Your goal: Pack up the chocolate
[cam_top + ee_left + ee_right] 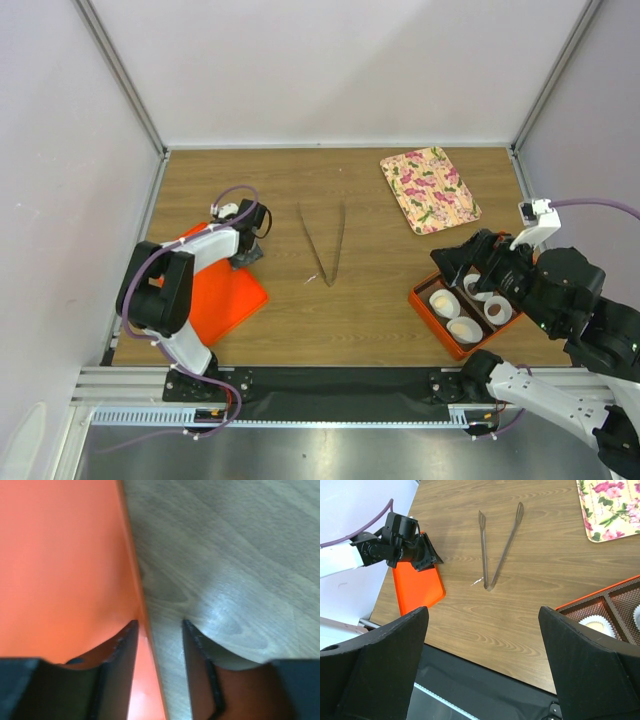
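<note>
Wooden table [380, 290]: fills the cell floor, with pale walls on three sides.

Left arm [165, 290]: reaches out over the left part of the table. The left gripper [159, 625] is low at the far right edge of the orange tray [225, 300]. In the left wrist view the jaws stand part-way apart. One finger is over the orange surface and the other over the bare wood, with the tray's rim running up through the gap. No clamping on the rim is visible.

Right arm [570, 300]: folded over the right side. The right gripper [482, 611] has its jaws spread wide and nothing between them. It hangs above the near right area by the orange box [418, 298].

Floral tray [429, 189]: far right, lying flat and set at an angle, well apart from the box.

Orange box: near right, with a dark lining and dividers. The right arm partly covers it.

Tongs [325, 245]: mid-table between tray and box, lying flat. The joined end points toward the arms and the tips are splayed away.

White paper cups: two with pale insides [445, 303] and [463, 330] sit in the box's left compartments. Two more [497, 309] sit beside them and show darker centres.

Chocolate: no piece can be made out for certain. I cannot tell whether the dark centres of those right-hand cups are chocolate or shadow
</note>
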Controlling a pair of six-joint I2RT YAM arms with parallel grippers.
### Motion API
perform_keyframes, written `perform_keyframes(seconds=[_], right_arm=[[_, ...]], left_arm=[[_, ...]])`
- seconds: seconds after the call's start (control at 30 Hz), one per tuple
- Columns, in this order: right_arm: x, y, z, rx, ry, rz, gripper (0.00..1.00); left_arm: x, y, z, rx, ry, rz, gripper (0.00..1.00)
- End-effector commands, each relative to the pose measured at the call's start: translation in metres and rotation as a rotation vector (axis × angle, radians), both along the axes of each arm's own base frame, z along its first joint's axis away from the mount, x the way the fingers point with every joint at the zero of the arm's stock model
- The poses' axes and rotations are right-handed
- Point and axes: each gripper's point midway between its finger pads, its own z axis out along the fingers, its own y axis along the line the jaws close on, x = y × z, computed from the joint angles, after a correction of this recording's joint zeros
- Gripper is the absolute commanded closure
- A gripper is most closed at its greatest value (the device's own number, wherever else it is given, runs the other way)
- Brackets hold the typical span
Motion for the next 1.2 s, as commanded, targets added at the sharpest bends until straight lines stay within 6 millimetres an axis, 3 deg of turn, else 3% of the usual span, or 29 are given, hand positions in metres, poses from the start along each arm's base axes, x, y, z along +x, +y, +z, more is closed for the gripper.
perform_keyframes(seconds=[0.0, 0.17, 0.27, 0.37, 0.4, 0.47, 0.53, 0.57, 0.6, 0.63, 0.73, 0.77, 0.8, 0.87, 0.9, 0.93, 0.97, 1.03, 1.17], right_arm=[[0.000, -0.004, 0.004, -0.004, -0.030, -0.005, 0.02], [0.001, 0.000, 0.005, -0.001, -0.030, 0.007, 0.01], [0.003, 0.011, 0.006, 0.025, -0.031, 0.034, 0.01], [0.002, 0.027, 0.002, 0.043, -0.015, 0.092, 0.01], [0.003, 0.033, 0.006, 0.061, -0.027, 0.112, 0.00], [0.003, 0.047, 0.007, 0.077, -0.032, 0.164, 0.00], [0.010, 0.060, 0.024, 0.137, -0.078, 0.185, 0.00], [0.012, 0.067, 0.032, 0.162, -0.093, 0.202, 0.00], [0.020, 0.080, 0.050, 0.200, -0.128, 0.220, 0.00], [0.022, 0.089, 0.059, 0.218, -0.150, 0.242, 0.00], [0.041, 0.125, 0.086, 0.276, -0.225, 0.344, 0.00], [0.047, 0.134, 0.100, 0.320, -0.265, 0.381, 0.00], [0.068, 0.144, 0.091, 0.316, -0.227, 0.429, 0.00], [0.081, 0.151, 0.111, 0.387, -0.288, 0.542, 0.00], [0.102, 0.152, 0.099, 0.423, -0.226, 0.611, 0.02], [0.110, 0.152, 0.095, 0.440, -0.230, 0.640, 0.03], [0.118, 0.148, 0.107, 0.462, -0.309, 0.659, 0.03], [0.143, 0.139, 0.097, 0.455, -0.327, 0.625, 0.02], [0.166, 0.136, 0.091, 0.386, -0.463, 0.659, 0.01]], left_arm=[[-0.003, 0.004, -0.012, 0.005, 0.023, 0.028, 0.57], [0.003, -0.003, 0.000, -0.032, -0.012, 0.001, 0.85], [0.011, -0.012, 0.024, -0.071, -0.052, -0.044, 0.99], [0.022, -0.027, 0.066, -0.137, -0.135, -0.118, 1.00], [0.026, -0.034, 0.094, -0.173, -0.193, -0.153, 1.00], [0.029, -0.043, 0.125, -0.221, -0.260, -0.203, 1.00], [0.031, -0.059, 0.180, -0.302, -0.379, -0.289, 1.00], [0.030, -0.064, 0.198, -0.326, -0.413, -0.323, 1.00], [0.031, -0.069, 0.230, -0.341, -0.474, -0.365, 0.99], [0.020, -0.083, 0.263, -0.415, -0.546, -0.448, 1.00], [0.004, -0.109, 0.336, -0.538, -0.728, -0.625, 1.00], [-0.015, -0.125, 0.358, -0.627, -0.762, -0.731, 1.00], [-0.021, -0.134, 0.382, -0.685, -0.826, -0.786, 1.00], [-0.050, -0.155, 0.409, -0.855, -0.846, -0.906, 1.00], [-0.054, -0.161, 0.423, -0.910, -0.902, -0.951, 1.00], [-0.064, -0.167, 0.435, -0.974, -0.934, -0.998, 1.00], [-0.073, -0.172, 0.444, -1.108, -0.914, -0.970, 1.00], [-0.086, -0.178, 0.463, -1.226, -0.995, -1.058, 1.00], [-0.100, -0.182, 0.486, -1.388, -0.984, -1.105, 1.00]])
